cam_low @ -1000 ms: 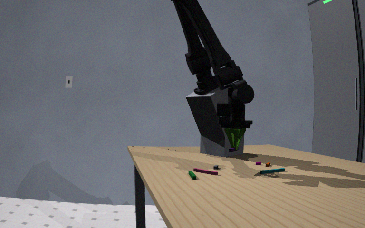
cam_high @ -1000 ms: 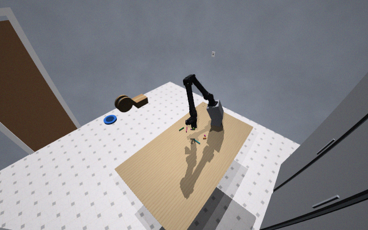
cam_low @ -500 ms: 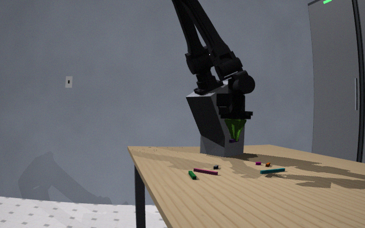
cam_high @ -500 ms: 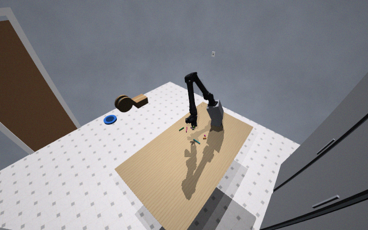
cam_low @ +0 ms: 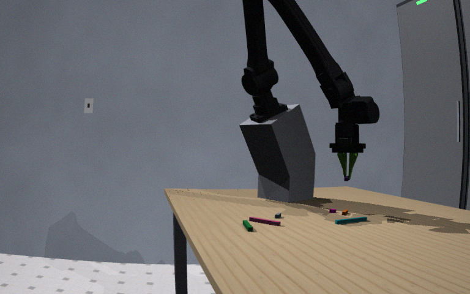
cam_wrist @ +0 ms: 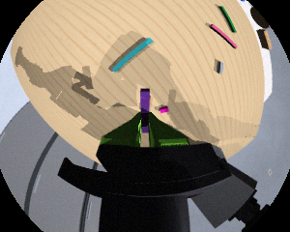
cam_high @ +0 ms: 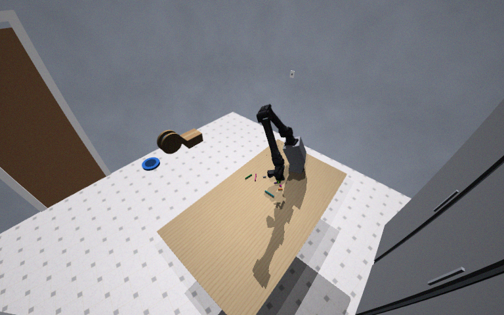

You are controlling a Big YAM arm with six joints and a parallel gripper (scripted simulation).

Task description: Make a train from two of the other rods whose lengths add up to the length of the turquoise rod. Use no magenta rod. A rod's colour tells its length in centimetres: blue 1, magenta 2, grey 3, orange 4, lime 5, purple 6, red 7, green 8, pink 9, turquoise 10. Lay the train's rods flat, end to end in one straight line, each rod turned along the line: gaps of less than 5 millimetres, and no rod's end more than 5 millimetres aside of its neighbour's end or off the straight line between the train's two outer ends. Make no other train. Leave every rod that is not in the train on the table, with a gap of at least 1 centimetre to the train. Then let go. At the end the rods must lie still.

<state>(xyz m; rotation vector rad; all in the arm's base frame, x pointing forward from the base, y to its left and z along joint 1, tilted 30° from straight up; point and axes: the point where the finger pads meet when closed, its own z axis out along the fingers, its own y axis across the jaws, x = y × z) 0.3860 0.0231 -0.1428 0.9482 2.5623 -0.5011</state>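
On the bench, the arm's base block stands near the far edge. Before it, three rods lie toward the left edge, with three more rods to their right. The gripper hangs above these, clamping a seventh rod clear of the bench.
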